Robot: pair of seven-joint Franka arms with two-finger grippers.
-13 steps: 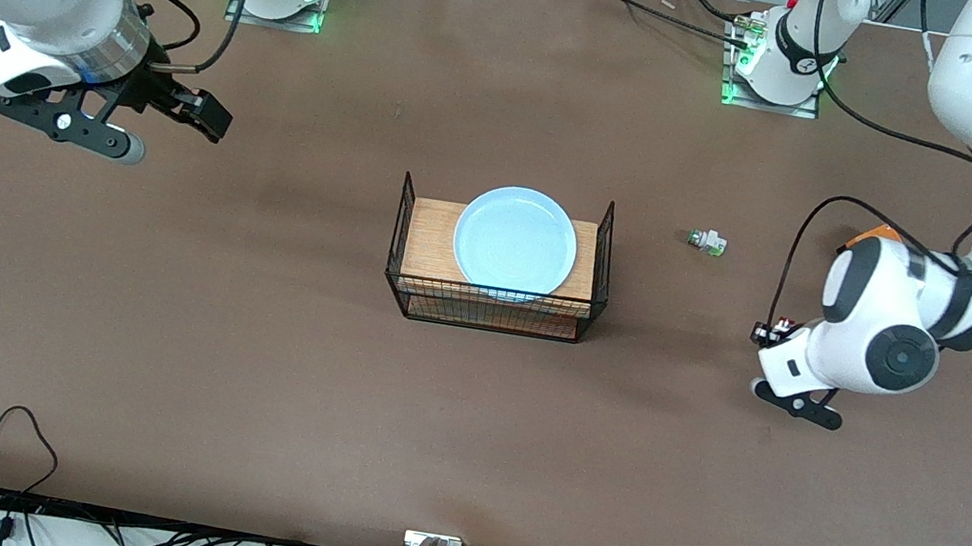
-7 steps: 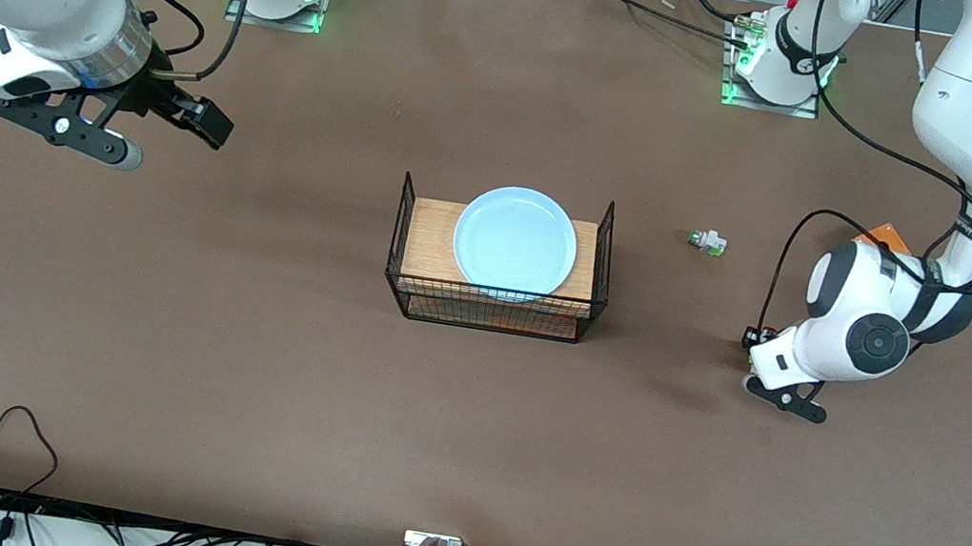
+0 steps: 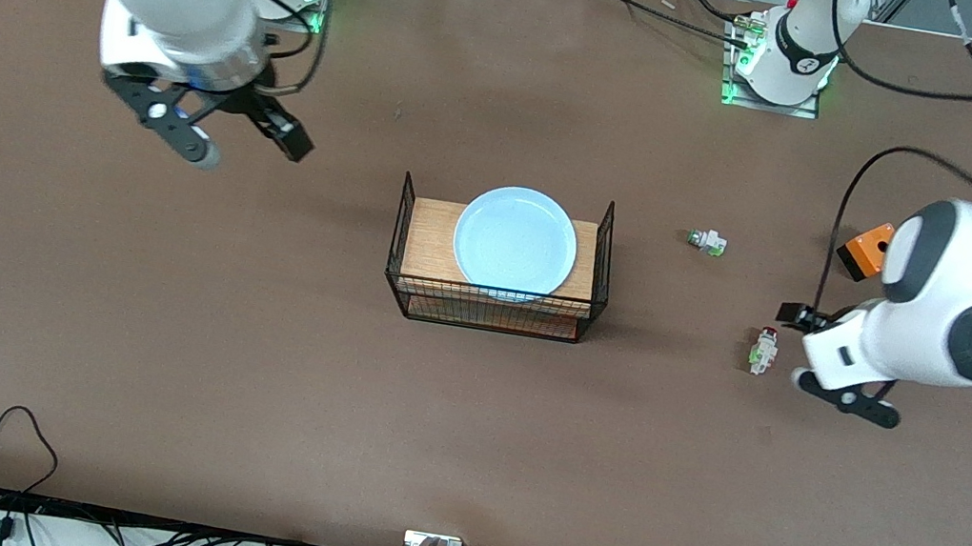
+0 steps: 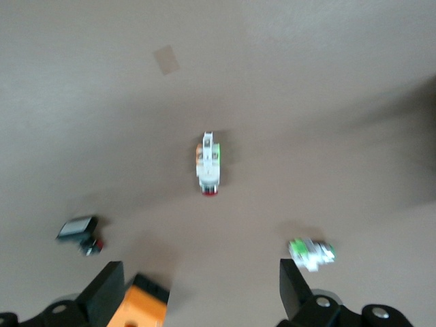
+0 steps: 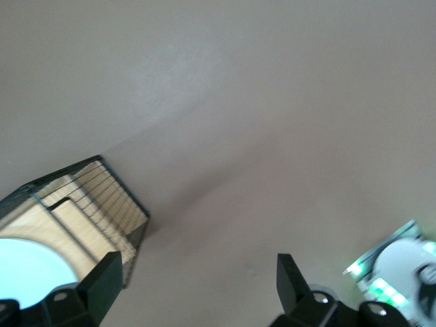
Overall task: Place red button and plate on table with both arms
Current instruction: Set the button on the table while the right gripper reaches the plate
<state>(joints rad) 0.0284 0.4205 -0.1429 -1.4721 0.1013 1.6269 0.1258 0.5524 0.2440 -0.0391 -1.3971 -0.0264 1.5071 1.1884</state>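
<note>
The red button (image 3: 762,350) lies on the brown table (image 3: 240,371), toward the left arm's end and nearer the front camera than a white-green switch. In the left wrist view the red button (image 4: 208,167) shows a whitish body and a red cap. My left gripper (image 3: 791,346) hangs open just beside it, with nothing between the fingers (image 4: 197,293). The light-blue plate (image 3: 515,241) rests on the wood-topped wire rack (image 3: 490,307) at mid table. My right gripper (image 3: 244,148) is open and empty over bare table between its base and the rack. Its wrist view catches the plate's edge (image 5: 27,269).
A white-green switch (image 3: 706,241) without a red cap lies between the rack and the left arm. An orange box (image 3: 865,250) sits by the left arm, and a black switch with a white cap (image 4: 80,230) lies close to it. Cables run along the table's near edge.
My left gripper has opened and let go of the red button, which now lies on the table, and has pulled back from it. The right arm has swung toward the rack.
</note>
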